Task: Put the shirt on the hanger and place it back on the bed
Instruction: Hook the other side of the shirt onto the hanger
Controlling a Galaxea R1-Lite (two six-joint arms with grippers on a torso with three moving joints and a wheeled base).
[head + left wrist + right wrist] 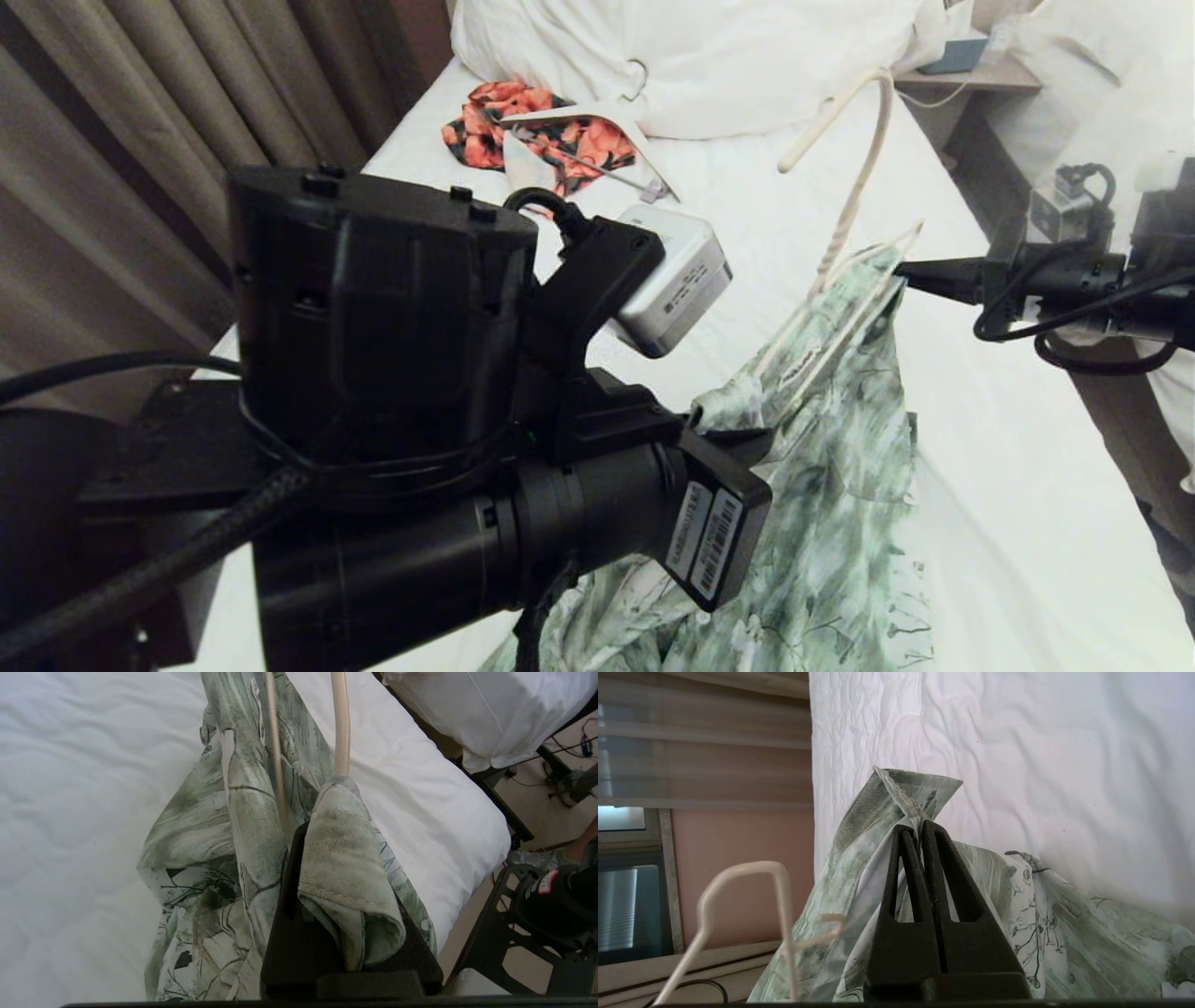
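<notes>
The green-and-white shirt (840, 467) hangs between my two grippers above the bed (1008, 485) and trails down onto its white sheet. In the foreground my left gripper (738, 434) is shut on a thick fold of the shirt (345, 868). The cream hanger (341, 728) runs into that fold. Its hook (873, 112) sticks up above the cloth. To the right, my right gripper (901, 271) is level and shut on a seamed edge of the shirt (901, 793), its tips (920, 825) pinching the hem. The hanger's hook (742, 872) shows beside it.
An orange-and-black floral garment (485, 126) with a wide white hanger (597, 117) lies near the white duvet (747, 56) at the head of the bed. Curtains (140, 112) stand on the left. A nightstand (971, 75) and another white bed (1102, 103) are on the right.
</notes>
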